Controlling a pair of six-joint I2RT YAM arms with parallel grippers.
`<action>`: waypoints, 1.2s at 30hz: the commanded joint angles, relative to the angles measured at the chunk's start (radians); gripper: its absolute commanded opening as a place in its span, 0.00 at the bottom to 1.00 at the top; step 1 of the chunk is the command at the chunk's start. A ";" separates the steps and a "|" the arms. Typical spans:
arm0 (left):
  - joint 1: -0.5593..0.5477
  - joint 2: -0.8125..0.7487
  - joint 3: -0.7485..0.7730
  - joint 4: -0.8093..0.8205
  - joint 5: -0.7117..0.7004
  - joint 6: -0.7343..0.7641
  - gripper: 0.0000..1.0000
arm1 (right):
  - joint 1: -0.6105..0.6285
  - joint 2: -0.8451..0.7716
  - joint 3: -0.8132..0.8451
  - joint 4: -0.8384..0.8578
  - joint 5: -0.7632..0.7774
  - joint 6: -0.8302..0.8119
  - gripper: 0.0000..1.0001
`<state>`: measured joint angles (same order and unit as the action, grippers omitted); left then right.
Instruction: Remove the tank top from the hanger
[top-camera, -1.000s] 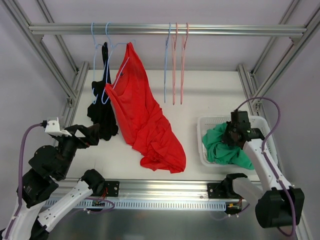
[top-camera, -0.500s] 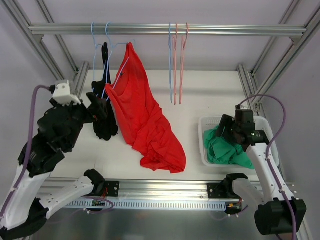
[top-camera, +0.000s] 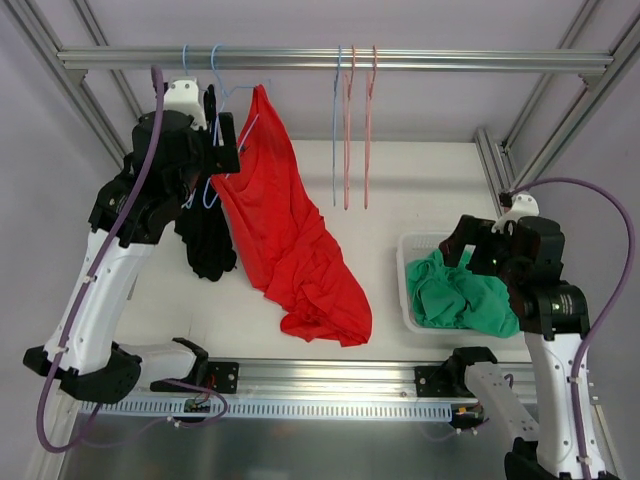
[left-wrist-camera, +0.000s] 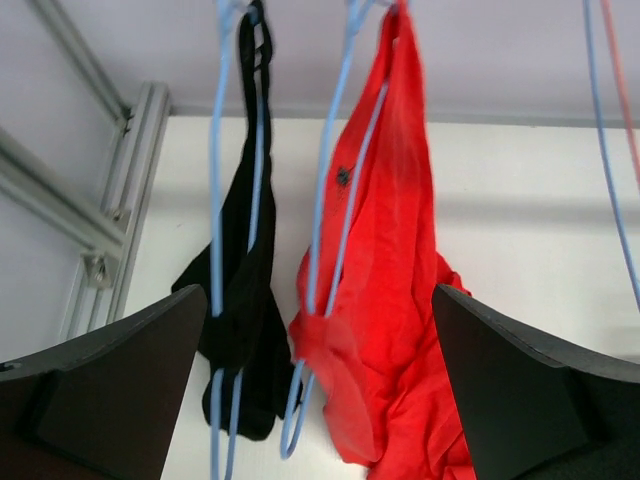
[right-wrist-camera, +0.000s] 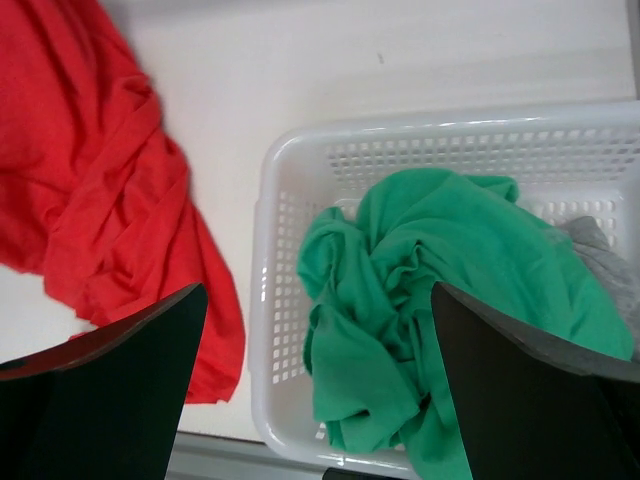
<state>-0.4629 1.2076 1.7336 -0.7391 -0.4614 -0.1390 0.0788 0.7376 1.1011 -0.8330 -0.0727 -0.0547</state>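
Left gripper (top-camera: 228, 148) hangs high beside the rail (top-camera: 400, 60), fingers spread wide with nothing between them. In its wrist view the red tank top (left-wrist-camera: 395, 250) hangs straight ahead of the open jaws, draped on a blue hanger (left-wrist-camera: 322, 220). A black tank top (left-wrist-camera: 250, 290) hangs on a second blue hanger (left-wrist-camera: 215, 200) just to the left of that.

The task sentence does not say which top is meant. The red one sits more squarely ahead, so I take it as the target. The two garments hang close together, so a slightly leftward approach could catch black fabric instead.

Closing on hanger wire along with cloth is the bigger danger: a pull would then drag the hanger along the rail or lift it off. The hanger also looks free to swing, so a nudge from one finger could push it out of reach.

The red top's lower part lies heaped on the table below the gripper, and a sideways tug may snag the strap on the hanger's shoulder.

Right gripper (right-wrist-camera: 318, 292), also spread and empty, hovers over the green garment (right-wrist-camera: 430, 260) in the basket (right-wrist-camera: 300, 160). That is too far away to steady anything.
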 joint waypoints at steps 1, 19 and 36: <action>0.010 0.065 0.101 0.009 0.101 0.093 0.98 | -0.005 -0.041 -0.014 -0.029 -0.145 -0.037 0.99; 0.109 0.326 0.257 0.012 0.194 0.079 0.62 | -0.005 -0.052 -0.096 0.075 -0.377 0.001 0.99; 0.124 0.282 0.366 0.030 0.352 -0.025 0.00 | -0.004 -0.075 -0.158 0.210 -0.561 0.079 0.99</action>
<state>-0.3450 1.5307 2.0354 -0.7563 -0.1623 -0.1326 0.0780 0.6708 0.9424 -0.6884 -0.5713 -0.0086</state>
